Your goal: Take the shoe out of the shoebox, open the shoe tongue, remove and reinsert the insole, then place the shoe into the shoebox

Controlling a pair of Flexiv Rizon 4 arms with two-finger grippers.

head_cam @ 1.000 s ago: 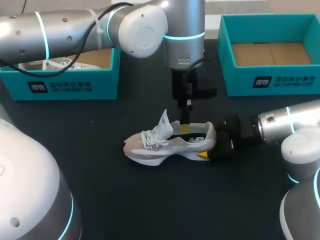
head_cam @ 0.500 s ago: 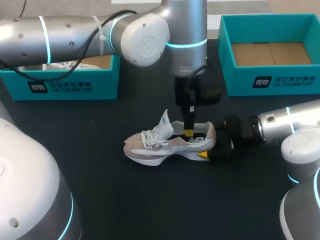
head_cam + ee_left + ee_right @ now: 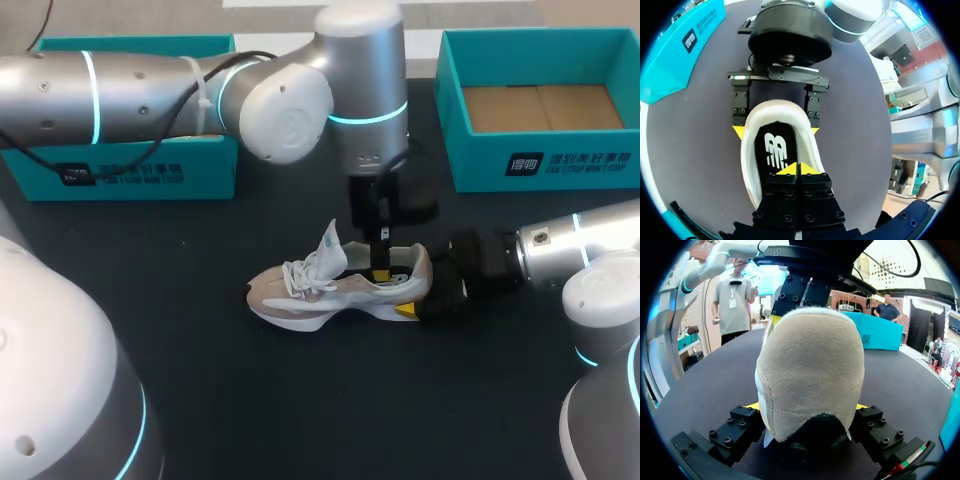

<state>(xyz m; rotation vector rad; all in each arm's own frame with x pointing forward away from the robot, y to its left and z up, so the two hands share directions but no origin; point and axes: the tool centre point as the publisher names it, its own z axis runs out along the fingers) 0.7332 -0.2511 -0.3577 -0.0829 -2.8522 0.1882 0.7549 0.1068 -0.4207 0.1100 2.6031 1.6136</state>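
Note:
A beige and white shoe (image 3: 335, 288) lies on its sole mid-table, toe to the left, its white tongue (image 3: 330, 245) pulled upright. My left gripper (image 3: 380, 272) points straight down into the shoe's opening. In the left wrist view the left gripper (image 3: 797, 169) is shut, its yellow tips together above the black insole (image 3: 774, 150); no fold of insole shows between them. My right gripper (image 3: 425, 297) comes in low from the right and holds the shoe's heel (image 3: 810, 365), one finger on each side.
A teal shoebox (image 3: 130, 172) stands at the back left, mostly hidden behind my left arm. A second teal shoebox (image 3: 540, 165), showing a bare cardboard floor, stands at the back right. Dark tabletop (image 3: 300, 400) lies in front of the shoe.
My left arm has shifted slightly right and lowered its shut gripper deeper into the shoe's opening. The right gripper and the shoe have stayed put.

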